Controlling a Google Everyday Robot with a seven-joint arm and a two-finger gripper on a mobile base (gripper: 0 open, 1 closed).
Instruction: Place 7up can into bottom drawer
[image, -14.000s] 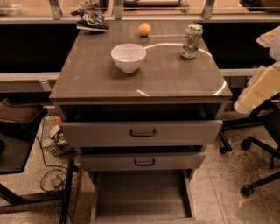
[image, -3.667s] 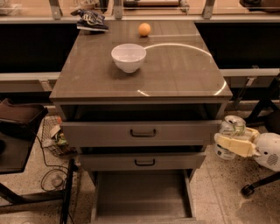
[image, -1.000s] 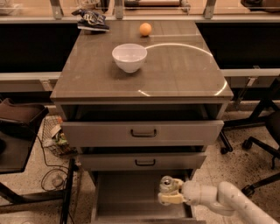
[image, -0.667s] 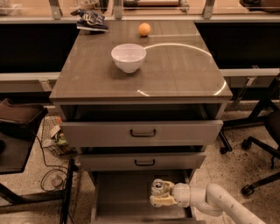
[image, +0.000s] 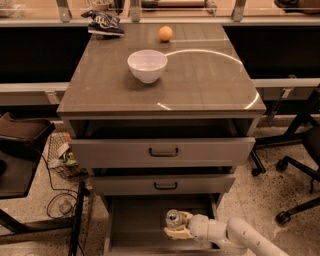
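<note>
The 7up can (image: 174, 218) shows its shiny pull-tab top, upright over the floor of the open bottom drawer (image: 135, 225). My gripper (image: 175, 226) is shut on the can, reaching in from the lower right on the white arm. The can sits right of the drawer's middle, low near the grey floor. I cannot tell whether it touches the floor. The two upper drawers with dark bar handles stand slightly open above.
A white bowl (image: 147, 65), an orange (image: 165, 33) and a chip bag (image: 104, 21) lie on the cabinet top (image: 200, 85). Office chair bases (image: 295, 165) stand on the right. A wire basket and cables (image: 62, 160) are at the left.
My gripper has carried the can from the back right of the cabinet top down into the open bottom drawer.
</note>
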